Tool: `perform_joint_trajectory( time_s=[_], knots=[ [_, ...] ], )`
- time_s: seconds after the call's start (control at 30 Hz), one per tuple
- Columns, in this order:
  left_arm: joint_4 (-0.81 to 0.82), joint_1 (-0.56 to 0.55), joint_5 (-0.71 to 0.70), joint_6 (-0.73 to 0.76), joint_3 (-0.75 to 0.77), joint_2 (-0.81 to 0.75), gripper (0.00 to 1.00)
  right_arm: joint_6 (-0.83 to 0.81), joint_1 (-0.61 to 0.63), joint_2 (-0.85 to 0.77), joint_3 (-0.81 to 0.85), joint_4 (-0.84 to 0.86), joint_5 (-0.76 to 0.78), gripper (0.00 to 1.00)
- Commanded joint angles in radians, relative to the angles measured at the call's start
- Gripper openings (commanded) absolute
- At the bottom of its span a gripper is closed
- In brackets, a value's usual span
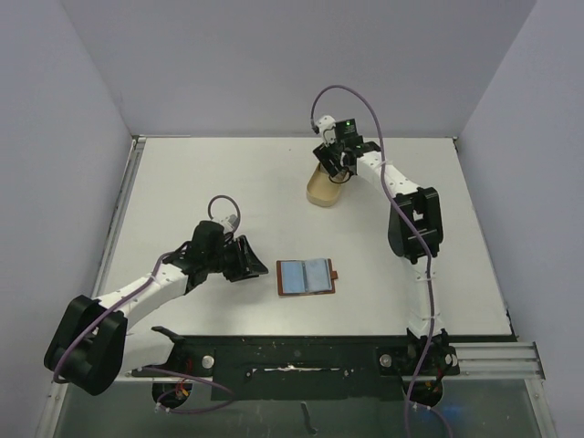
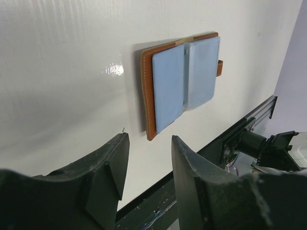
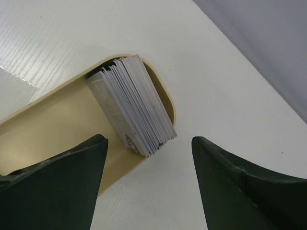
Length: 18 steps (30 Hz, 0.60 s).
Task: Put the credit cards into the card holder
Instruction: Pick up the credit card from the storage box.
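The card holder (image 1: 306, 276) lies open on the table, reddish-brown (image 2: 148, 96), with its strap tab to the right. Two pale blue plastic sleeves (image 2: 168, 88) lie across its two halves. My left gripper (image 2: 149, 143) stands open just left of the holder (image 1: 254, 265), low over the table, with nothing between its fingers. A stack of several whitish-grey cards (image 3: 132, 103) stands on edge at one end of a tan oval tray (image 3: 57, 115). My right gripper (image 3: 149, 143) hangs open above that end of the tray (image 1: 336, 169), apart from the stack.
The tan tray (image 1: 321, 190) sits at the back centre of the white table. A black rail (image 1: 301, 351) runs along the near edge, close below the holder. Grey walls close the table in on the left, back and right.
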Motion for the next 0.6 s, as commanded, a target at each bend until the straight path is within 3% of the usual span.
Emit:
perform_joint_trajectory(
  time_s=[0.0,0.57],
  knots=[
    [0.003,0.017,0.043,0.022,0.006,-0.023,0.39,-0.101,-0.005,0.039,0.114,-0.009,0.047,0.72],
    [-0.019,0.060,0.086,0.057,0.016,-0.022,0.39,-0.128,-0.005,0.095,0.125,0.087,0.148,0.68]
  ],
)
